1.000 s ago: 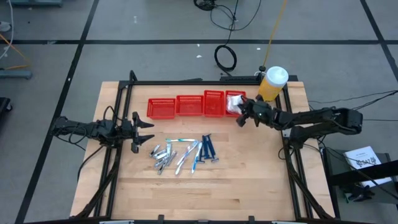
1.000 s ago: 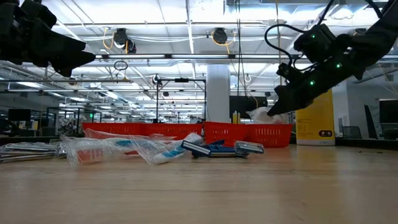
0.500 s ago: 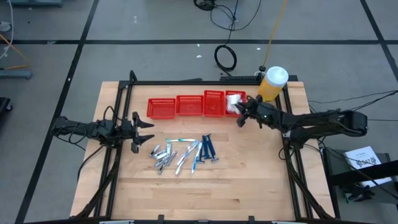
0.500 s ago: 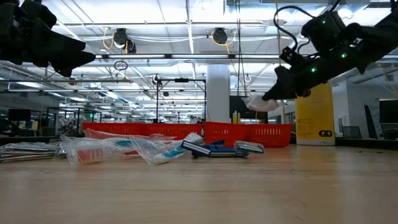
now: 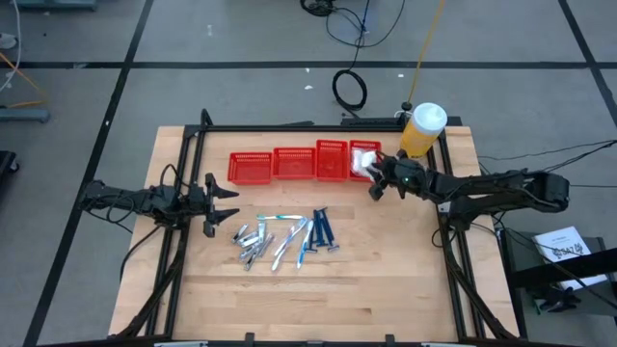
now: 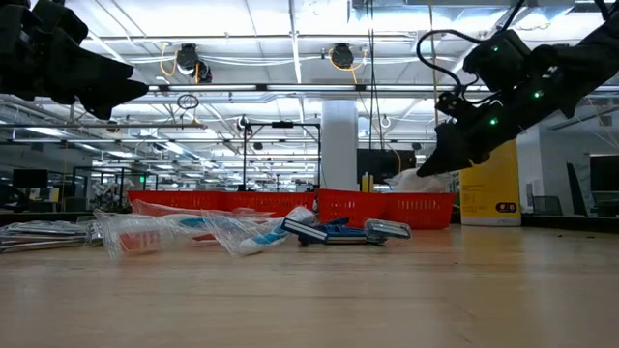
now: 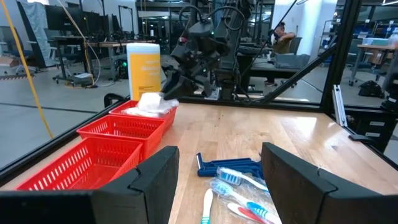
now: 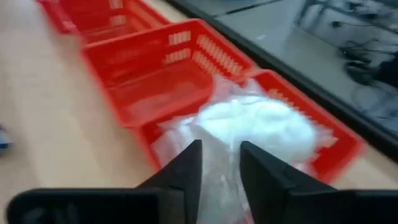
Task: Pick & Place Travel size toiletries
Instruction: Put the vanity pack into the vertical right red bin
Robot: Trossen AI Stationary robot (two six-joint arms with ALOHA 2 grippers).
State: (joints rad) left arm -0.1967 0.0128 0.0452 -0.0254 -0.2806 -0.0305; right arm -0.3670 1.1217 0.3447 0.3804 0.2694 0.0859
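Right wrist view: I see white clear-wrapped packets [image 8: 261, 124] heaped in end red basket [image 8: 336, 140]. My right gripper [image 8: 219, 163] hovers above heap, fingers narrowly parted, gripping nothing. Left gripper [image 5: 224, 205] waits spread wide beside table's left edge.

no legible text, label on yellow bottle [image 7: 143, 65] unreadable

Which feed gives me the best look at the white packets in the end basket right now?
The right wrist view: the white packets fill the basket just past the right gripper. The left wrist view shows them far off, the high view as a pale patch, and the low view only as a white bump above the rim.
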